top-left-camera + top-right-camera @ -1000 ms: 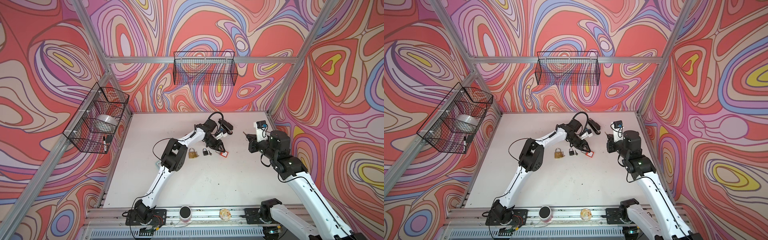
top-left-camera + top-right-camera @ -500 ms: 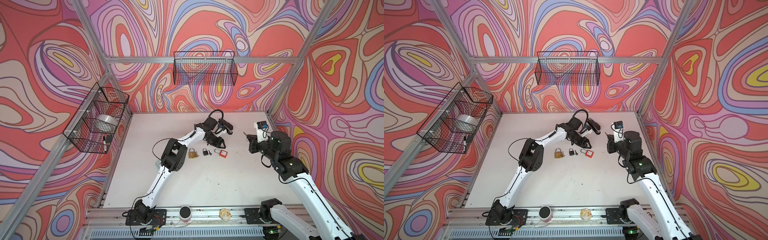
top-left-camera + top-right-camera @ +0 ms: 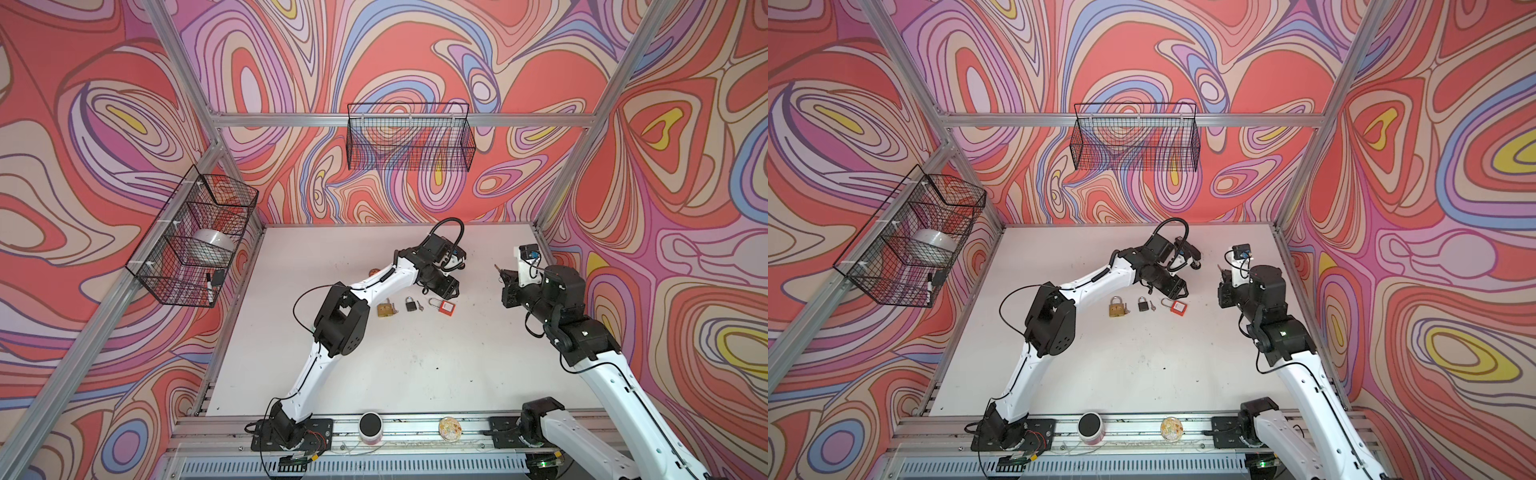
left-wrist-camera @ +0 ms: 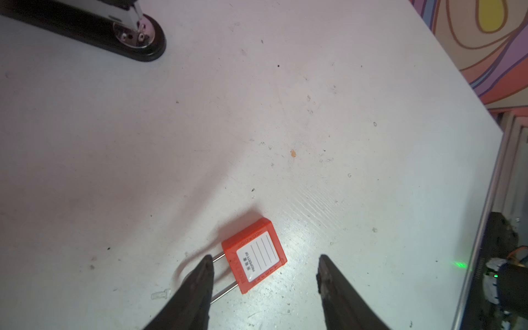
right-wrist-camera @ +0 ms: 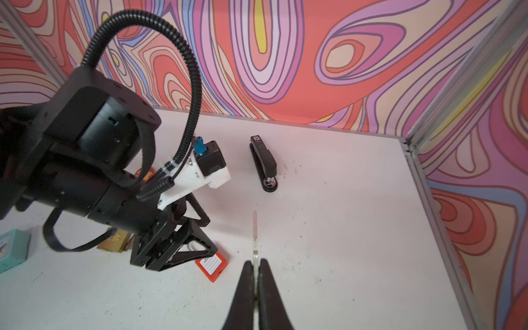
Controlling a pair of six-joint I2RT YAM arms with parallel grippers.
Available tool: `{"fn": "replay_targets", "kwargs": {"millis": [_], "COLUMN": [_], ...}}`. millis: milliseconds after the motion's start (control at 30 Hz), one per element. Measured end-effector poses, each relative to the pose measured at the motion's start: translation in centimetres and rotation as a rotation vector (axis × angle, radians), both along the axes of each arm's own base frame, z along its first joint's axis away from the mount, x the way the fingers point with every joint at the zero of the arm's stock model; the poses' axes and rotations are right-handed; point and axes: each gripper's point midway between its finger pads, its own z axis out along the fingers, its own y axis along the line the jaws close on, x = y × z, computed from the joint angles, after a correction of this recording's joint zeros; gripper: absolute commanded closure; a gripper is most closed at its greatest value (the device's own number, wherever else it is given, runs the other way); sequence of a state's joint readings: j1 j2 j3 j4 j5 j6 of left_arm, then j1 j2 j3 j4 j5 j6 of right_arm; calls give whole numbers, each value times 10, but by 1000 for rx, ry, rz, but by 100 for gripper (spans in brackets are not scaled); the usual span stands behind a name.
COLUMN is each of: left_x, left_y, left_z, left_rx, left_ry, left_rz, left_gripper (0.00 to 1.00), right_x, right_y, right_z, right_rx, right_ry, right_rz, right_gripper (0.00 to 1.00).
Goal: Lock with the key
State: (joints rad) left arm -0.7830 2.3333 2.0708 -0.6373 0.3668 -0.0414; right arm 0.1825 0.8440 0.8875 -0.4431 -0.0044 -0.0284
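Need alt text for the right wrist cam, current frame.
The right gripper, jaws shut on a key whose blade points forward, hangs above a white table. Just beyond, the left gripper stands with jaws open right by a red padlock lying flat; a black stapler lies farther back.

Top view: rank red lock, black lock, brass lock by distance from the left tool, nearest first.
1. Red lock: right end of the row, right by the left tool.
2. Black lock: middle of the row.
3. Brass lock: left end of the row, near the arm's elbow.
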Motion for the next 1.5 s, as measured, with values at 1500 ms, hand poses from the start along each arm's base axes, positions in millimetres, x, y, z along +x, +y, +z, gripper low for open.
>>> {"fn": "replay_targets", "kwargs": {"millis": [1500], "left_x": [-43], "left_y": [-23], "left_z": [-70], "left_rx": [220], "left_ry": [26], "left_rz": [-194], "left_gripper": [39], "right_x": [-9], "right_y": [-21], "right_z": [1], "right_rx": [-41], "right_ry": [-9], "right_rz": [-80], "right_gripper": [100]}}
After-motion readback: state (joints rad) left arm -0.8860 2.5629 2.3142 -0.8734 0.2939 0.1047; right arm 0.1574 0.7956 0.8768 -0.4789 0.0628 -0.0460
